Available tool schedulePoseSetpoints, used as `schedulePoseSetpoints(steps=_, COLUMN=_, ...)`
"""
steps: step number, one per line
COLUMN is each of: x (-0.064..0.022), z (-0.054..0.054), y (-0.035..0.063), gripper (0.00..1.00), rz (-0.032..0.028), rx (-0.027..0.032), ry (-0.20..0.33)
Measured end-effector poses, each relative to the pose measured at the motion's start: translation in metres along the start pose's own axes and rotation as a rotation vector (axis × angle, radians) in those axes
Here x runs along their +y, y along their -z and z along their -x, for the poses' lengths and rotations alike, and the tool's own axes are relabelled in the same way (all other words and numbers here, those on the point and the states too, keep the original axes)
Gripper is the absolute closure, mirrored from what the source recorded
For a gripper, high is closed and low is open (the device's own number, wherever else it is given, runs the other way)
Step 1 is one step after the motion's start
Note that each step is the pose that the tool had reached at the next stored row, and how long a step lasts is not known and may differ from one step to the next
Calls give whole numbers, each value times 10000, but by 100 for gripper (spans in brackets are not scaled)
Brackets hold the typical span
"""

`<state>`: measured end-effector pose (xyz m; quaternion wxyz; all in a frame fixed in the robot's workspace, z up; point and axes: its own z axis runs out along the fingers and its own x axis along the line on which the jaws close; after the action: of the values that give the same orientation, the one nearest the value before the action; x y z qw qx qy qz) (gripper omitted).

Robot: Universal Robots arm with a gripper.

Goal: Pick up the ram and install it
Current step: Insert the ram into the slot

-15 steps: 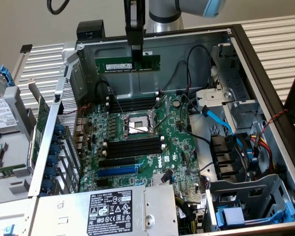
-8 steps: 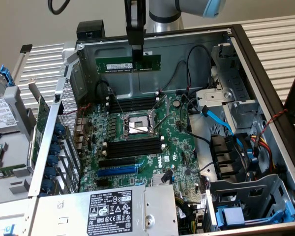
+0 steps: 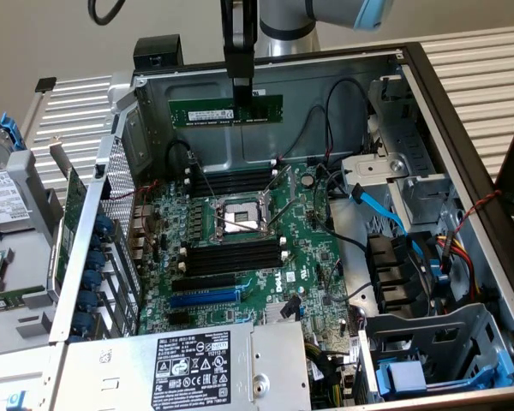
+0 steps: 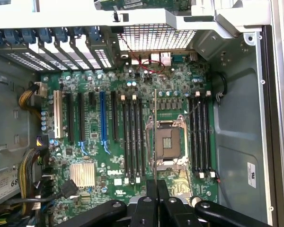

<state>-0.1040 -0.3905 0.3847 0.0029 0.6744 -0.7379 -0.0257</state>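
Observation:
The ram (image 3: pixel 226 111) is a long thin green stick with black chips and a white label. It hangs level in the air over the back of the open computer case, above the motherboard (image 3: pixel 308 257). My gripper (image 3: pixel 242 92) comes straight down from above and is shut on the ram's upper edge, right of its middle. In the wrist view the ram (image 4: pixel 155 132) shows edge-on as a thin line running out from my gripper (image 4: pixel 157 189), over the CPU socket (image 4: pixel 170 142) and between the two banks of black memory slots (image 4: pixel 132 137) (image 4: pixel 201 137).
Black memory slots (image 3: pixel 231 257) (image 3: pixel 231 181) lie on both sides of the CPU socket (image 3: pixel 240 216). A power supply (image 3: pixel 197 368) sits at the case front, and drive cages with blue cables (image 3: pixel 428 360) at the exterior view's right. A green expansion card (image 3: pixel 68 223) stands outside the case wall.

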Motion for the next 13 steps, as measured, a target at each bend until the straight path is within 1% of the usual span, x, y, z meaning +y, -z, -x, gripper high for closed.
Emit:
schedulePoseSetpoints(steps=8, x=-1, z=0, y=-5, gripper=88, rz=-1, rx=-1, ry=0)
schedulePoseSetpoints(steps=10, x=-1, z=-1, y=-21, gripper=88, rz=0, rx=-1, ry=1)
schedulePoseSetpoints(steps=13, x=-3, z=-2, y=-73, gripper=88, rz=0, rx=0, ry=0)
